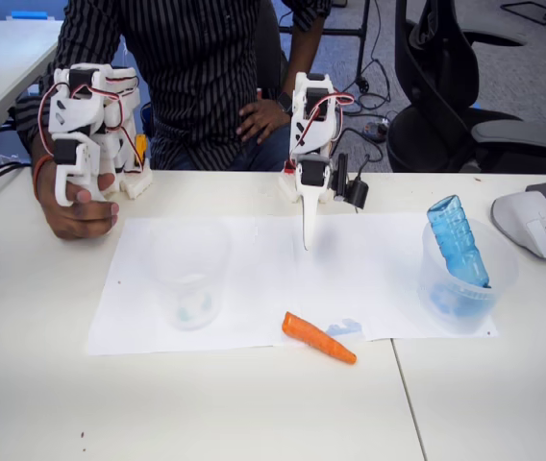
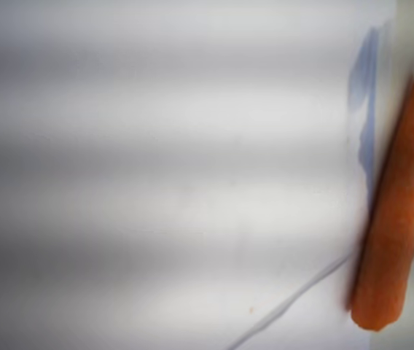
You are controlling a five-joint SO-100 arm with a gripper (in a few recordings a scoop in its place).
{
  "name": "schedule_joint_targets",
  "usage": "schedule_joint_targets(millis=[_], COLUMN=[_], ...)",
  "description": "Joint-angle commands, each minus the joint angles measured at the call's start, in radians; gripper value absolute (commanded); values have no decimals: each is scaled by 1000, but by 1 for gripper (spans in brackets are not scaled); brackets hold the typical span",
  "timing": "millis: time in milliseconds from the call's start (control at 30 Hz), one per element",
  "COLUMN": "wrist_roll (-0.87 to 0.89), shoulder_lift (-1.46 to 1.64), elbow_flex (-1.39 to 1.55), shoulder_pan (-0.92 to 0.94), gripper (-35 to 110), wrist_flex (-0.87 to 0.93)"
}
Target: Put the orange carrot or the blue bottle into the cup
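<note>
My gripper (image 1: 306, 240) hangs point-down over the white paper sheet (image 1: 254, 288), its fingers drawn together into one narrow tip with nothing between them, as far as the fixed view lets me judge; the tip seems to sit just above the sheet, though I cannot tell whether it touches.

The orange carrot (image 1: 318, 337) lies flat in front of my tip and a little to its right in the fixed view, at the near edge of the sheet, thick end toward the middle and thin end pointing out to the right. From my wrist the orange carrot (image 2: 396, 211) runs along the right edge of the picture, beside the paper's border, blurred.

The cup (image 1: 189, 271) stands upright on the sheet to the left of my tip in the fixed view, apart from it. The blue bottle (image 1: 458, 240) leans, neck down, inside a frosted tub (image 1: 465, 298) well off to the right in the fixed view, at the sheet's corner.

A person (image 1: 196, 77) in a striped shirt sits behind the table (image 1: 254, 413).
</note>
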Motion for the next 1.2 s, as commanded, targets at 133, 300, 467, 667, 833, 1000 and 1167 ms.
schedule_joint_targets(millis=[133,300,467,667,833,1000,1167], wrist_roll=[-11,-11,-11,-11,-11,-11,-11], shoulder_lift=[46,46,46,46,46,32,-6], elbow_flex=[20,20,20,20,18,-44,-135], shoulder_pan=[6,6,6,6,6,8,6], gripper=[18,18,18,18,19,19,19], wrist_flex=[-14,-14,-14,-14,-6,2,2])
